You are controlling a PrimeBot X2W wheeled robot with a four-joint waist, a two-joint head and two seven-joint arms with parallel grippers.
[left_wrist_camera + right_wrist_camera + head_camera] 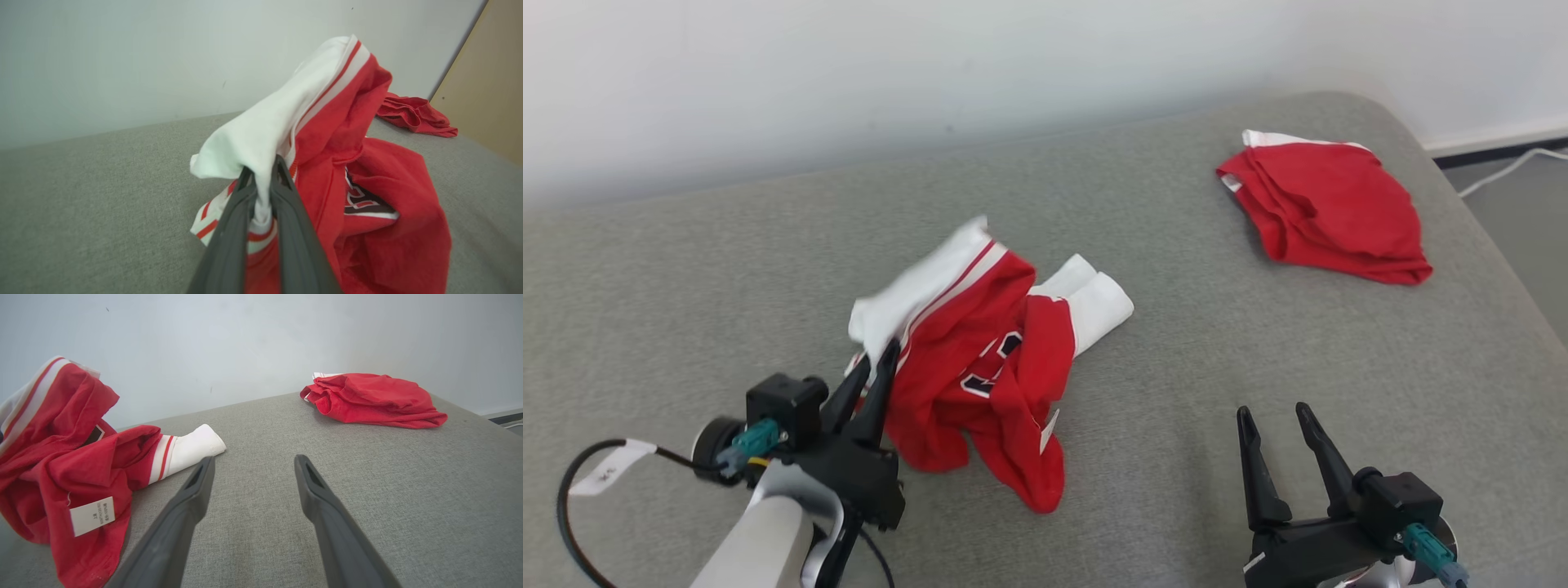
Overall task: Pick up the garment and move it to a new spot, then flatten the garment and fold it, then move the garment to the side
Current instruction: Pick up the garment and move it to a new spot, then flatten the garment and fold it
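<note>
The red and white jersey [992, 359] sits in a crumpled heap on the grey surface [1217, 351], a bit left of the middle and closer to the near edge. The left gripper [879, 359] pinches its white end and holds it up. One white sleeve [1094, 304] lies flat, pointing right. A white tag [1048, 430] shows low down.

Soft matt cloth garment [980, 359]; rough woven grey upholstery [1258, 343]; matt dark plastic right end effector [255, 457]
</note>
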